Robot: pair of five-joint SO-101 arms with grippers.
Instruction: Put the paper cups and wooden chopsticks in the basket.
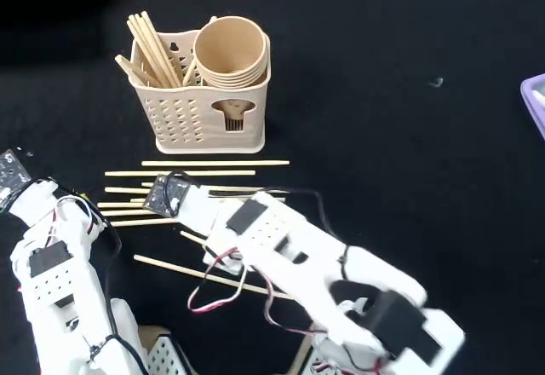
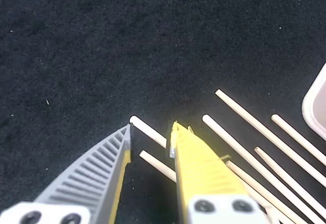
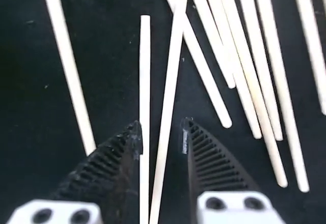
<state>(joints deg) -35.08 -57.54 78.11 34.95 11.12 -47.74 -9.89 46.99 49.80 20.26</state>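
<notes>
- High view shows the basket (image 1: 204, 124) standing toward the far edge of the counter (image 1: 409, 136). The paper cups (image 1: 230, 51) are stacked inside it, with some standing chopsticks (image 1: 153, 47) next to them.
- The loose chopsticks (image 1: 213, 164) lie flat on the counter, between the basket and the near edge.
- The right fingers (image 3: 209, 163) are apart, low over the pile. Two sticks lie between them: a straight stick (image 3: 145, 81) and a slanted stick (image 3: 170, 81) right beside it.
- If these fingers shut now, they may grab both sticks. One could slip out on the way up and drop.
- The left fingers (image 2: 198, 168) are apart too, with a stick end (image 2: 147, 131) between them.
- A stick held only by its end may swing down or twist loose.
- Both arms are near the same pile, so they could bump each other or knock sticks and make them roll away.
- The basket looks quite full. A stick might hit a cup rim and fall outside.
</notes>
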